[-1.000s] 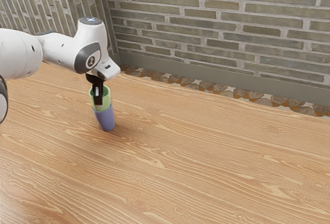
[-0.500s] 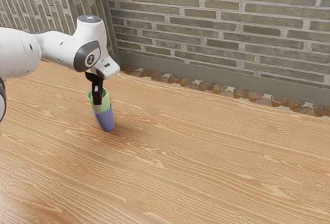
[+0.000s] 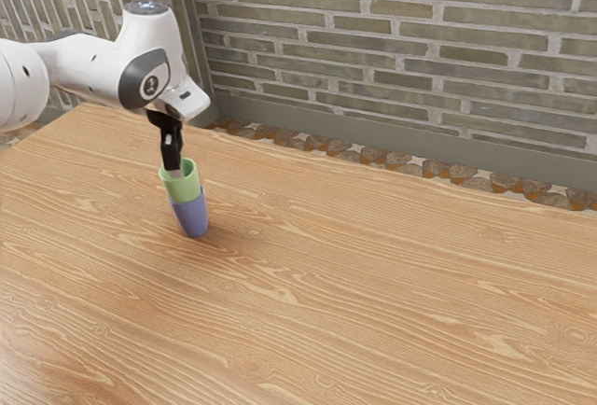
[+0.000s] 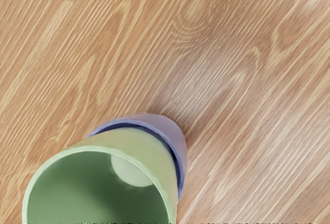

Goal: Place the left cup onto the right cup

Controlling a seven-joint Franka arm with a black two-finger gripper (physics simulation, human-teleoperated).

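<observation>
One gripper (image 3: 171,164) is hanging w/ its tip right at the green cup's (image 3: 181,182) rim; can't tell from this angle if it's open or closed. Green cup is sitting nested in the purple cup (image 3: 192,216), mouth up, its bottom showing inside in the wrist view. The stack is leaning a bit, top toward the exterior view's left. It's standing on the table (image 3: 373,284), toward the far edge, near the exterior view's left end. Brick wall (image 3: 401,41) is running behind.
</observation>
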